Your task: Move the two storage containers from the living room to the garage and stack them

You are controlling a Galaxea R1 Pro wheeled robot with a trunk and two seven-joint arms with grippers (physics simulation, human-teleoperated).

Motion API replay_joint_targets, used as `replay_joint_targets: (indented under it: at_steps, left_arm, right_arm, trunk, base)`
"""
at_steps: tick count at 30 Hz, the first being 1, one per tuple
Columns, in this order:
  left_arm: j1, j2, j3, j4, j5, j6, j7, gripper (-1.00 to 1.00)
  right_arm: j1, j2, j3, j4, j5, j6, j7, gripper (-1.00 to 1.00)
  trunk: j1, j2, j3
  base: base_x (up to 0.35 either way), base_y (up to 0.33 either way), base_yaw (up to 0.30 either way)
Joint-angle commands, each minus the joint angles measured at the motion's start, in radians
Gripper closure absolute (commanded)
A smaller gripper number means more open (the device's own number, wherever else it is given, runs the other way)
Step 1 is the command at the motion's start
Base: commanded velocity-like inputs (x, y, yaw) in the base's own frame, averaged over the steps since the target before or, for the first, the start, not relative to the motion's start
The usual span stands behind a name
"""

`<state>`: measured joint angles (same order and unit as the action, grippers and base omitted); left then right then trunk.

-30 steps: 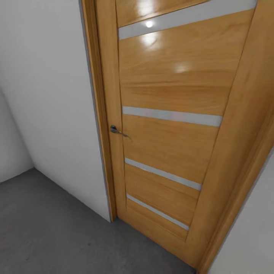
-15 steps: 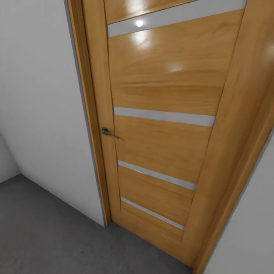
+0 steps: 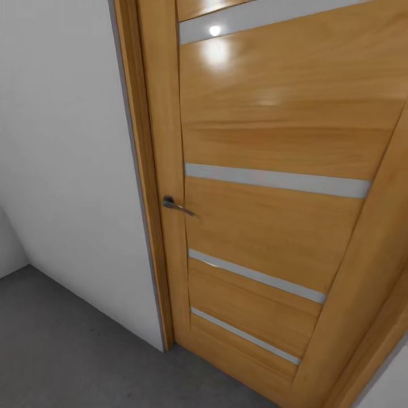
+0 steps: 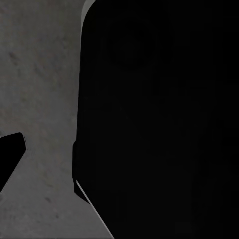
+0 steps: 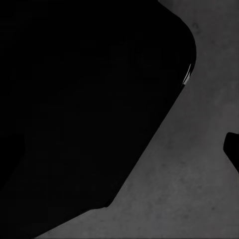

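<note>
Facing an oak door (image 3: 272, 226) with four frosted strips (image 3: 276, 181), shut in its frame, a small metal handle (image 3: 175, 205) at its left edge. Pale grey wall (image 3: 62, 170) to the left of it, dark mottled concrete floor (image 3: 68, 351) below: by the look of it the garage, or the garage side of its door. No orange-red containers anywhere in these views, so no telling where they are from here, nor how much of the task is done.

Both wrist views mostly taken up by a black bulk, likely the robot's own body, with concrete floor (image 4: 40, 99) beyond it. A dark tip (image 4: 10, 149) at the edge of the left wrist view and another (image 5: 232, 149) at the edge of the right one, probably a finger each. Too little of either gripper to tell whether spread or closed; nothing seen between the fingers.

As for handling, judged from the task alone: thin-walled, lidless boxes, likely light and fairly stiff, though long walls may flex under a pinch. Best taken on the rim of a wall, near its middle to keep the box level, or with one gripper on each short end. Smooth walls could slip, so a firm, square pinch over the lip seems wise. Stacking calls for aligned edges, lowered flat.
</note>
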<state>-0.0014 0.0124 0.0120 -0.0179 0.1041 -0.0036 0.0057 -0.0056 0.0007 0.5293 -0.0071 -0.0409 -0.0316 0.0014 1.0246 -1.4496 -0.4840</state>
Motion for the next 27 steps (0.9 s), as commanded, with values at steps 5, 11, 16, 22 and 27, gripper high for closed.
replay_joint_targets:
  at_steps: [5, 11, 16, 22, 27]
  left_arm:
    - [0.000, 0.000, 0.000, -0.001, 0.011, 0.000, 0.000, -1.00]
    - [0.000, 0.000, 0.000, -0.001, 0.011, -0.001, 0.000, -1.00]
    - [0.000, 0.000, 0.000, -0.001, 0.010, -0.001, 0.000, -1.00]
    - [0.000, 0.000, 0.000, -0.001, 0.010, -0.001, 0.000, -1.00]
    - [0.000, 0.000, 0.000, -0.001, 0.010, -0.001, 0.000, -1.00]
  right_arm:
    - [-0.001, 0.000, 0.004, 0.001, -0.011, -0.004, 0.000, -1.00]
    - [-0.001, 0.001, 0.003, 0.001, -0.015, -0.003, 0.000, -1.00]
    - [-0.001, 0.001, 0.003, 0.001, -0.017, -0.002, 0.000, -1.00]
    - [-0.001, 0.001, 0.003, 0.001, -0.017, -0.002, 0.000, -1.00]
    - [-0.001, 0.001, 0.003, 0.001, -0.017, -0.002, 0.000, -1.00]
  trunk:
    - [0.000, 0.000, -0.001]
    - [0.000, 0.000, 0.000]
    - [0.000, 0.000, 0.003]
    - [0.000, 0.000, 0.008]
    - [0.000, 0.000, 0.012]
  base:
    - [0.245, 0.216, 0.000]
    - [0.153, 0.134, -0.043]
    - [0.022, 0.019, -0.172]
    - [0.002, 0.002, -0.204]
    - [0.000, 0.000, -0.207]
